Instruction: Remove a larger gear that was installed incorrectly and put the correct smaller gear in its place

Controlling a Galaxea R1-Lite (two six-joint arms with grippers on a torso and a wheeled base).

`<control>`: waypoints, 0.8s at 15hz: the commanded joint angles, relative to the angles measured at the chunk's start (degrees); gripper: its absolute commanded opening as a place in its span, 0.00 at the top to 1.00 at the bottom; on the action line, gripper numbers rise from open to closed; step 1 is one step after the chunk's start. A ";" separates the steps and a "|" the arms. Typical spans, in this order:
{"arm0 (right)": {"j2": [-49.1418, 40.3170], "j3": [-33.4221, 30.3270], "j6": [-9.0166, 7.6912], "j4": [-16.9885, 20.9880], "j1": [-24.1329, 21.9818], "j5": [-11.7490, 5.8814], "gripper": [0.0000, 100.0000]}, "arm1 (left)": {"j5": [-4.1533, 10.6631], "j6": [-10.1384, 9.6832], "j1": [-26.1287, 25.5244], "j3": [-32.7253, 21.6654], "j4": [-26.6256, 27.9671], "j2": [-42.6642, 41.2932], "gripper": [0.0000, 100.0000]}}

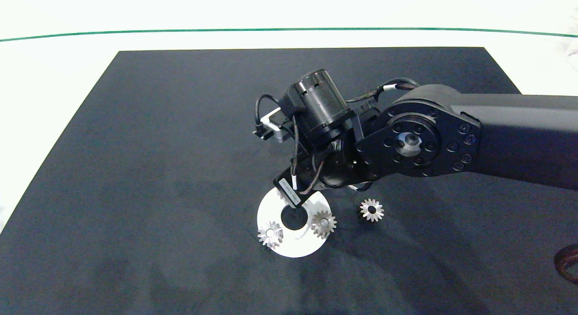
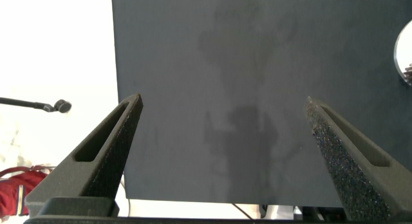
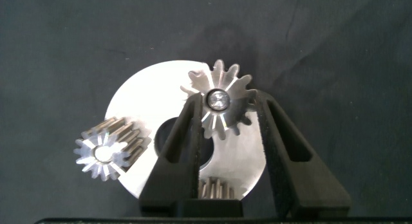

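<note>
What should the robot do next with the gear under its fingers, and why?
Probably grip it and lift straight up. The right end effector seems just above the larger gear, which sits on a pin on the white disc, while the smaller gear waits on the mat. The left end effector is idle, open.

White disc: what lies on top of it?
Three gears: one small gear, a second mostly covered by the right pincer, and a thin gear just under its fingertips. Under the thin gear the white disc shows.

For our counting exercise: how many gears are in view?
4. Three on the white disc: two small gears, plus the larger gear beneath the right claw, hidden from the head view. The smaller gear lies on the mat.
</note>
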 commanded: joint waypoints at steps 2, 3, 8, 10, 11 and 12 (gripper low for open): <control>-2.07 0.06 -0.16 0.15 0.08 -2.14 0.63 | 0.06 0.07 0.03 0.00 0.28 -0.03 0.00; -2.43 0.14 -0.25 0.23 0.26 -3.11 0.63 | 0.06 0.07 0.03 0.00 0.28 -0.03 0.00; -3.22 -0.12 -0.78 0.85 3.33 -3.37 0.00 | 0.06 0.07 0.03 0.00 0.28 -0.03 0.00; -3.04 -1.88 -3.33 4.36 3.33 -4.34 0.00 | 0.06 0.07 0.03 0.09 0.28 -0.03 0.00; -2.51 -3.99 -4.47 7.00 3.16 -5.22 0.00 | 0.06 0.07 0.03 0.00 0.46 -0.03 0.00; -1.99 -4.14 -4.82 8.93 2.89 -5.66 0.00 | 0.06 0.16 0.03 0.00 1.07 -0.03 0.00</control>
